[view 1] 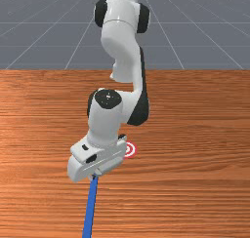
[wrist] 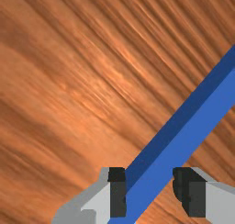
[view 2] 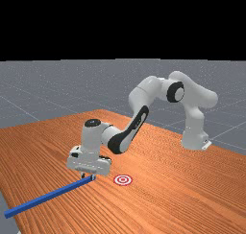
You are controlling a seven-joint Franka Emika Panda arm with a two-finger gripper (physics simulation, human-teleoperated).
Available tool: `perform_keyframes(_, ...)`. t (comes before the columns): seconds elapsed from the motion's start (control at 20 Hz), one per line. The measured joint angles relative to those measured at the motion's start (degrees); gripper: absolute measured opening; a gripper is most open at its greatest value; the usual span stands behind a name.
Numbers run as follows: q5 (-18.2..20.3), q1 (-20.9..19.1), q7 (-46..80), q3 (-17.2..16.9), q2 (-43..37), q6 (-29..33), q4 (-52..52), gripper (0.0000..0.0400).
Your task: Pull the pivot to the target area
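Note:
In the far view my gripper [view 2: 88, 176] is low over the table at the inner end of a long blue bar [view 2: 47, 196]. The front view has the bar [view 1: 90, 208] running from under my hand to the picture's bottom edge. Seen from the wrist, the gripper [wrist: 149, 193] stands open, with the bar [wrist: 183, 136] passing slantwise between its fingers; one finger is against or very near the bar, the other apart from it. The red-and-white ringed target [view 2: 123, 180] lies flat beside my hand, toward the far view's right; my hand partly covers the target [view 1: 130, 149] in the front view.
The wooden table [view 1: 195, 183] extends around the hand and target. In the far view the bar's outer end reaches the table's edge at the left, and the arm's base stands at the right.

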Motion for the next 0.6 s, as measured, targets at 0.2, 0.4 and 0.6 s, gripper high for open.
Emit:
perform_keyframes(0.2, -0.2, 0.2, -0.5, 0.1, -0.1, 0.2, -0.1, 0.0367)
perform_keyframes(0.4, 2.9, -2.7, -4.5, 3.9, 0.7, 0.1, 0.8, 0.0396)
perform_keyframes(0.6, 2.6, -3.1, -4.6, 3.3, 1.0, 0.2, 1.1, 0.0399)
